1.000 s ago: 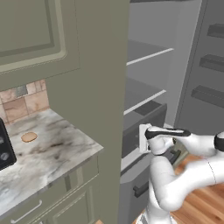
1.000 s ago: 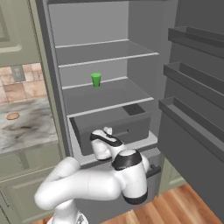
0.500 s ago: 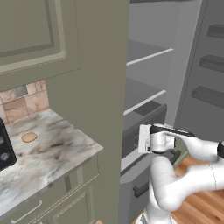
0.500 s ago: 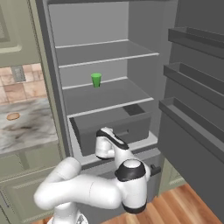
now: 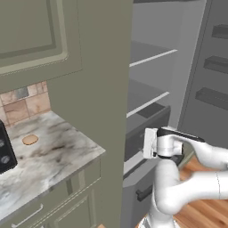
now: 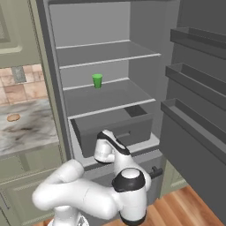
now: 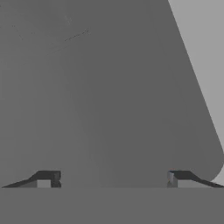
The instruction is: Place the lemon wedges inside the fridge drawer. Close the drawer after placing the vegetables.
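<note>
Right base view: the white arm covers the front left part of the wide dark grey fridge drawer [image 6: 128,126]; whether the drawer holds anything cannot be told. Left base view: olive-green cabinet side hides the drawer's left end. Black microwave [image 5: 5,151] cut by left edge. Hand view: dark surface, unidentifiable.

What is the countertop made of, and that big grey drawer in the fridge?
The countertop looks like polished marble or stone: pale, with smudgy grey veins running through it. The fridge drawer looks like matte dark grey plastic, maybe painted metal: one flat colour, no shine, no grain. The picture is rendered, so this is only how they look.
</note>
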